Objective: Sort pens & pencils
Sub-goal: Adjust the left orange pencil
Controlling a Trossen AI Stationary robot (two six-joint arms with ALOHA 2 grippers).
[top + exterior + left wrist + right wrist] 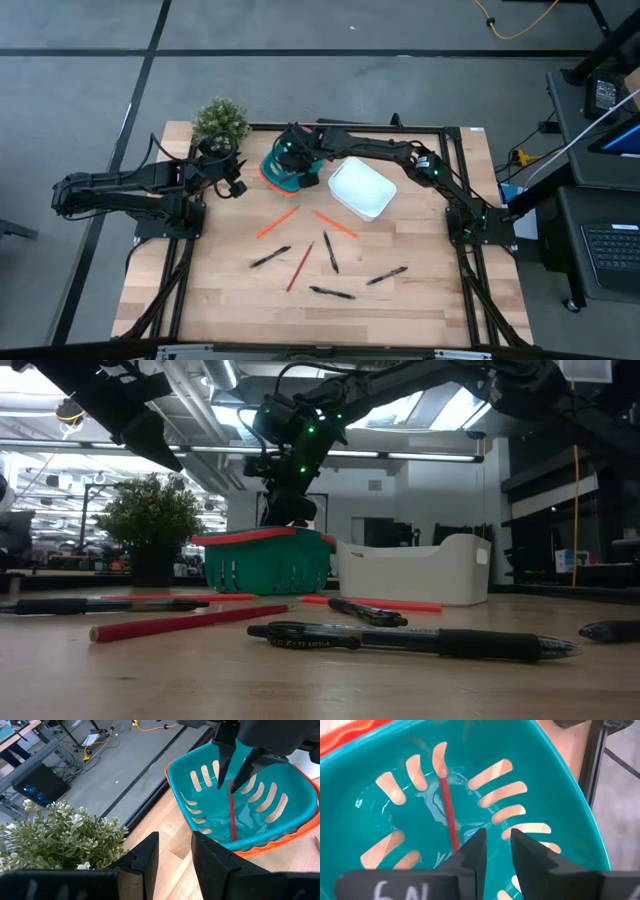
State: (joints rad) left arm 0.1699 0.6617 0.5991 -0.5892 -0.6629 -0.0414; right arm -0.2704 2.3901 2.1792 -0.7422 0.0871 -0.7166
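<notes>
My right gripper (498, 845) hangs open over the teal basket with an orange rim (285, 172), fingers pointing down into it. One red pencil (447, 812) lies across the basket floor, outside the gap. Three more pencils (277, 224) (335, 224) (300, 265) and several black pens (270, 257) (386, 275) lie flat on the wooden table. My left gripper (175, 855) waits open at the table's far left, beside the plant, with nothing between its fingers. My right gripper has nothing in the gap between its fingers. Whether the pencil's upper end touches a finger I cannot tell. The pencil rests on the basket floor.
A white bin (362, 188) stands just right of the basket. A potted plant (220, 120) sits at the far left corner, close to my left gripper. The near half of the table holds the scattered pens and pencils, with bare wood around them.
</notes>
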